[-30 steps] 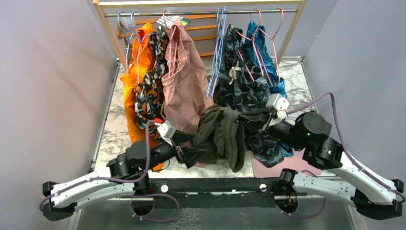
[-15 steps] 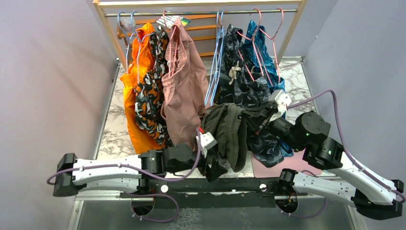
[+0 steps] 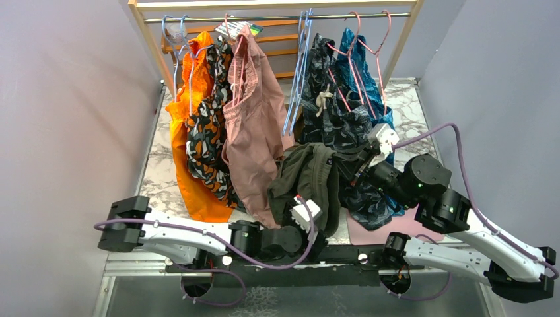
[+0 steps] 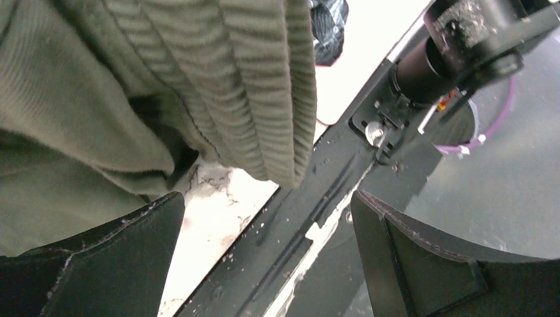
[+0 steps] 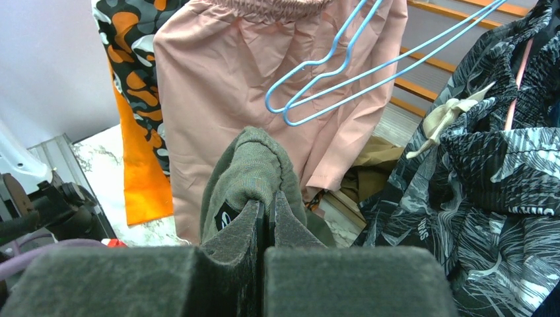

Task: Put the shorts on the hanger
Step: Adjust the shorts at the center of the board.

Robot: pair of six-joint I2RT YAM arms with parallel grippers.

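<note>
**Olive shorts pinched up in my right gripper; blue hanger not yet taken from the rail.**

My right gripper is closed tight on a fold of the dark olive-green shorts. That lifts them off the marble table so the rest hangs loose, bunched from that single pinch. They hang just in front of and below the light-blue wire hangers on the clothes rail, between the dusty-pink shorts and the dark leaf-print shorts. My left gripper sits low at the near table edge, fingers spread wide with nothing between them, and the ribbed olive cloth dangles just above it. I judge it is placed there, open, to take a second hold and spread the shorts.
</note>
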